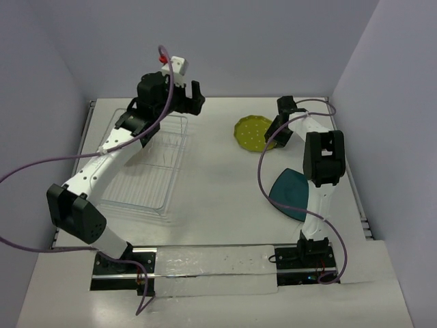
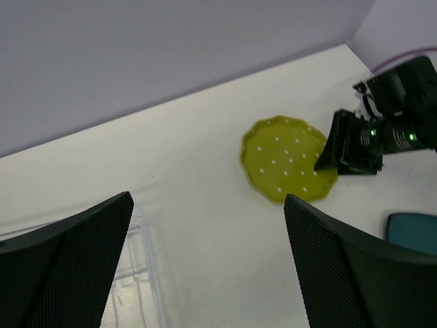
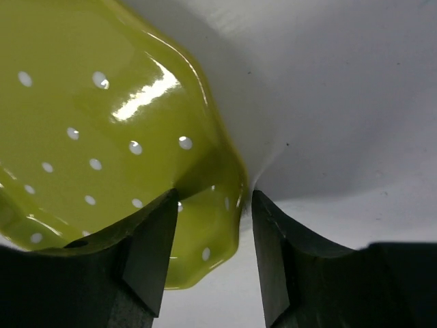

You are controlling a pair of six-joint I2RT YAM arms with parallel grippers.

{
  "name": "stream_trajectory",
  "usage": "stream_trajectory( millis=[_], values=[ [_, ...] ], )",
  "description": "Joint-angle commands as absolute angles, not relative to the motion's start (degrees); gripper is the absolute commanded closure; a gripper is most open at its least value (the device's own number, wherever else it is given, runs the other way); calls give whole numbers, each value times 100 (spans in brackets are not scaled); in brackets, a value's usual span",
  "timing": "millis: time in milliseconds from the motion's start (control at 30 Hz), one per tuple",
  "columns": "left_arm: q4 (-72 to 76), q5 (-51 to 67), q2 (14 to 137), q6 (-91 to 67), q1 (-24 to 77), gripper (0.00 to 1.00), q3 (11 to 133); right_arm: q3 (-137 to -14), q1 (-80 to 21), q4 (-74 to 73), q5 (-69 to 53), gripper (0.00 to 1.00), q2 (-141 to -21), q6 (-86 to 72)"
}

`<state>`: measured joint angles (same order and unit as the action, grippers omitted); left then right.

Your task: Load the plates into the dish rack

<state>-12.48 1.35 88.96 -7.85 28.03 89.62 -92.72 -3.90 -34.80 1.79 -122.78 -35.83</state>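
Note:
The yellow-green dotted plate [image 1: 254, 132] lies flat on the table at the back right; it also shows in the left wrist view [image 2: 287, 158]. My right gripper [image 1: 275, 134] is open, its jaws straddling that plate's right rim [image 3: 205, 205], one finger over the plate and one outside it. The dark teal plate [image 1: 291, 193] lies near the right arm's base, partly under the arm. The clear dish rack [image 1: 151, 164] stands at the left. My left gripper [image 1: 194, 96] is open and empty, held high beyond the rack's far right corner [image 2: 208, 201]. The cream plate is not in view.
The left arm stretches over the rack and hides part of it. Grey walls close the table at the back and on both sides. A clear sheet [image 1: 212, 270] lies between the arm bases at the front edge.

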Motion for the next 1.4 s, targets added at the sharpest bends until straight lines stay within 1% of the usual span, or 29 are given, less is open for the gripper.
stream_trajectory(
  millis=[0,33,67,167,200,267,300,367,467,500,600,667,733,867,1067,1167,1267,1367],
  values=[
    [-907,220,9136,-510,3237,1,8790,-9405,-378,-3697,115,51,-12378,-3754],
    [-857,178,9168,-513,3312,1,8750,-9366,-378,-3691,124,56,-12377,-3786],
    [-780,89,9211,-571,3383,1,8664,-9250,-381,-3650,126,64,-12331,-3832],
    [-763,98,9473,-1021,3459,1,8690,-8985,-387,-3434,-173,96,-12066,-3927],
    [-773,78,9542,-1162,3463,1,8728,-8918,-381,-3405,-285,100,-11989,-3937],
    [-939,-3,9663,-1692,3492,1,8850,-8746,-378,-3463,-582,100,-11828,-3948],
    [-951,-202,9688,-1764,3513,1,8841,-8728,-379,-3528,-712,100,-11750,-3956],
    [-1028,-379,9696,-2396,3570,1,8725,-8574,-381,-3743,-955,100,-11506,-3990],
    [-900,-504,9607,-3328,3693,1,8167,-8193,-387,-3871,-1300,100,-11181,-4110],
    [-850,-554,9580,-3420,3736,1,8128,-8151,-388,-3878,-1373,100,-11163,-4175],
    [-852,-691,9599,-4469,3832,1,7722,-7693,-425,-3815,-2167,100,-10963,-4378],
    [-905,-799,9612,-5148,3888,1,7534,-7501,-516,-3912,-2175,100,-10823,-4469],
    [-883,-906,9576,-5493,4013,1,7264,-7465,-627,-4087,-1987,100,-10631,-4491],
    [-799,-1306,9492,-6278,4383,1,6814,-7184,-711,-4105,-2153,100,-10276,-4700],
    [-980,-1973,9688,-6107,5102,1,6803,-7115,-855,-4261,-1974,100,-9980,-4620],
    [-988,-1799,9726,-6583,5125,1,6575,-6978,-888,-4225,-1988,100,-9825,-4622],
    [-373,-1702,9538,-6901,5173,1,6148,-6914,-905,-4165,-1994,100,-9746,-4645],
    [-449,-1772,9567,-7542,5206,1,5988,-6815,-905,-4056,-2096,100,-9648,-4722]
  ],
)
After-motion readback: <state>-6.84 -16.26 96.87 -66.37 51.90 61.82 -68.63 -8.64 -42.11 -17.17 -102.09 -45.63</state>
